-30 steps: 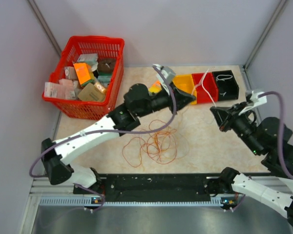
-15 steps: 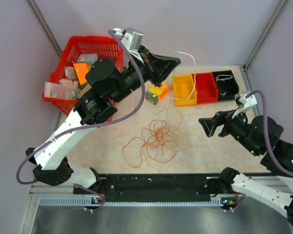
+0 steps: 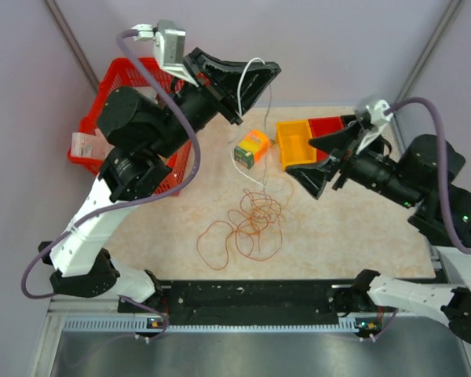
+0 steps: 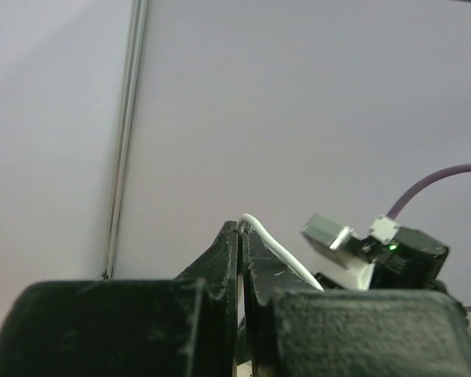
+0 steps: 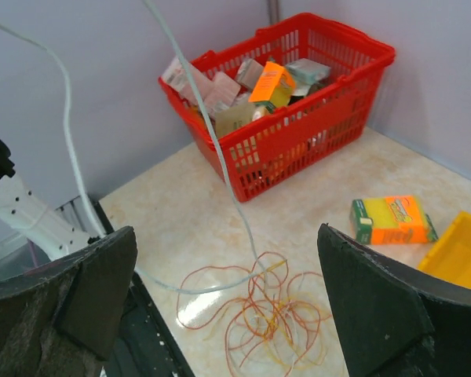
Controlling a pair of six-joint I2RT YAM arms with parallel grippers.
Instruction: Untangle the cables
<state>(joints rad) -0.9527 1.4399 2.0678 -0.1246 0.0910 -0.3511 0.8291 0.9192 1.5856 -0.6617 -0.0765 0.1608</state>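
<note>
Left gripper point(image 4: 239, 236), raised high, is clenched on the white cable point(image 5: 218, 149), which hangs steeply down to the tangle point(image 3: 247, 228) on the table point(image 3: 337, 236). Right gripper point(image 3: 304, 159), released, is nearer the tangle.

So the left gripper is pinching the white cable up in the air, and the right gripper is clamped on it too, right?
Not quite. The left gripper does pinch the white cable, but the right gripper is wide open, holding nothing, as the right wrist view shows.

Top overhead; right wrist looks down, shares cables point(image 5: 261, 312), basket point(image 5: 314, 126) (left wrist apparently wall-facing).
</note>
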